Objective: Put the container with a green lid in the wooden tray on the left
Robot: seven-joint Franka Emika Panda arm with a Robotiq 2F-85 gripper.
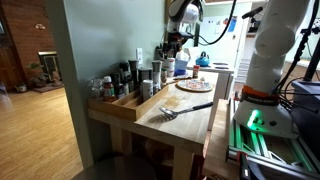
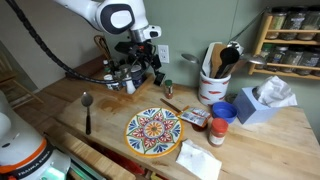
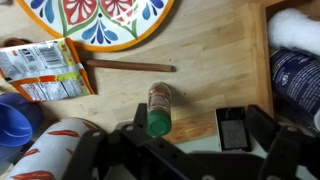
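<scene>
Exterior view, table seen lengthwise: the wooden tray (image 1: 128, 106) lies along the near-left edge of the table (image 1: 195, 125) and holds a row of spice bottles (image 1: 130, 78). The gripper (image 1: 178, 47) hangs over the far end of that row. A patterned plate (image 1: 195, 85) sits further back, and a spoon (image 1: 183, 111) lies on bare wood just beside the tray. The picture is too small here to pick the green-lidded container out from the other bottles.

Exterior view from across the table: the gripper (image 2: 143, 78) is well above the back left of the table, fingers spread, nothing between them. The container with a green lid (image 2: 168, 88) appears to stand upright on the table just beside the gripper, outside the tray. The patterned plate (image 2: 153, 132) is nearer the camera. A spoon (image 2: 87, 105) lies to its left, a utensil crock (image 2: 212, 86) and a blue cup (image 2: 222, 110) to its right.

Wrist view: the container with a green lid (image 3: 158, 108) rests on bare wood, its lid end toward the camera. The gripper (image 3: 185, 135) has its jaws wide apart. One finger pad (image 3: 232, 129) stands clear to the right of the container and does not touch it. A snack packet (image 3: 45, 70) and a thin brown stick (image 3: 128, 65) lie below the plate (image 3: 100, 20).
</scene>
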